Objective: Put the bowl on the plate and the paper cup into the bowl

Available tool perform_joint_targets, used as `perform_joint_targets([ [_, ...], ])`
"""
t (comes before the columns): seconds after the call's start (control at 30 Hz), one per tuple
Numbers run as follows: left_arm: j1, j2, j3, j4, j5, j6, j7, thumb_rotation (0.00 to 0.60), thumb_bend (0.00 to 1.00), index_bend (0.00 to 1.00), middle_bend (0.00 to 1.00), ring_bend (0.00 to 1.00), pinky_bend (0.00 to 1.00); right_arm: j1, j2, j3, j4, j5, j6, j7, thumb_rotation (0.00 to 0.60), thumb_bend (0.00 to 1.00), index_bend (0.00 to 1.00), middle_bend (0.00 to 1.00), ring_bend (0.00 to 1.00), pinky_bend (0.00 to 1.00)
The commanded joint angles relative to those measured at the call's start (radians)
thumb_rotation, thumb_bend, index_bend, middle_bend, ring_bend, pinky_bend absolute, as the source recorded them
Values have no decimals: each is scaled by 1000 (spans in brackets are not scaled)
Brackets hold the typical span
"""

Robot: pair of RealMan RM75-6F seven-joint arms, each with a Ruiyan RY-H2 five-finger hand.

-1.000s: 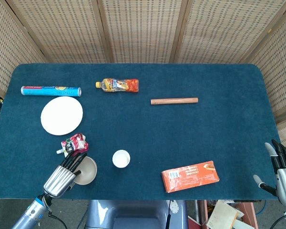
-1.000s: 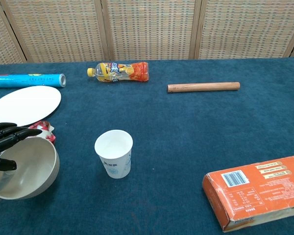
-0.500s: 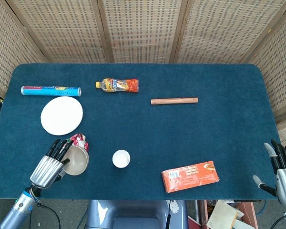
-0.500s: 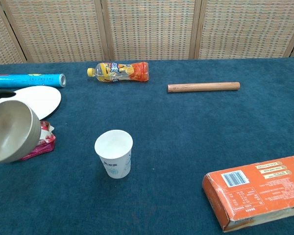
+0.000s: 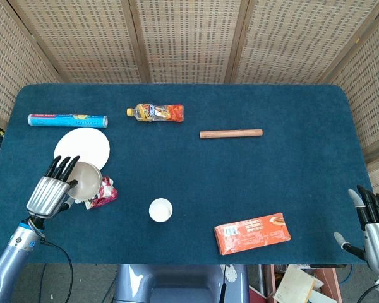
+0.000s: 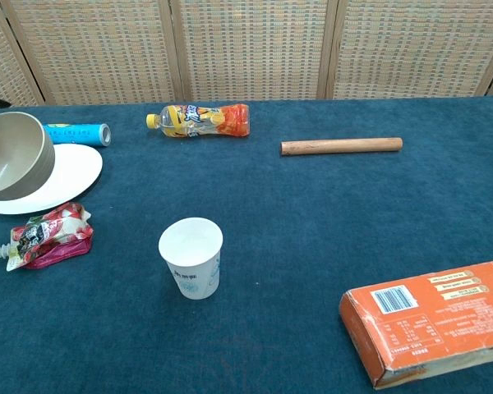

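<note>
Since last frame, left robot hand [image 5: 50, 192] carried bowl [image 5: 85, 182] off table [image 5: 290, 177], gripping it tilted over plate [image 5: 88, 146] edge. Paper cup [image 5: 160, 209] waiting, untouched. Right robot hand [image 5: 374, 224] idle, spread, empty. My worry: tilt could make it slide off.

Dark blue cloth-covered worktop [image 5: 271, 177] w/ items spread out: white plate [image 5: 83, 149] near left edge, blue tube [image 5: 67, 119] just behind it, red pouch [image 5: 105, 192] just in front. Orange drink bottle [image 5: 156, 113] on its side toward back centre, wooden rod [image 5: 230, 133] to its right. Paper cup [image 5: 160, 209] upright front-centre, orange box [image 5: 252, 233] flat at front right, well apart from cup.
</note>
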Motion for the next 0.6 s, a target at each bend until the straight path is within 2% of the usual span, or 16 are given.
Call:
perform_joint_targets([
  [0.03,-38,11,-42,-7,-70,-53,17,600,320,665,0,0,0,0,0,0,0,1,-1,1,600,169,0,0,0,0],
  [0.43,-140,-2,-142,34,-354,-213,85,600,320,664,0,0,0,4,7,5,13,20,-13,41,600,169,0,0,0,0],
  [0.6,-184,-31,-148,76,-430,-259,118,600,320,664,0,0,0,8,7,9,19,30,-24,51,600,169,0,0,0,0],
])
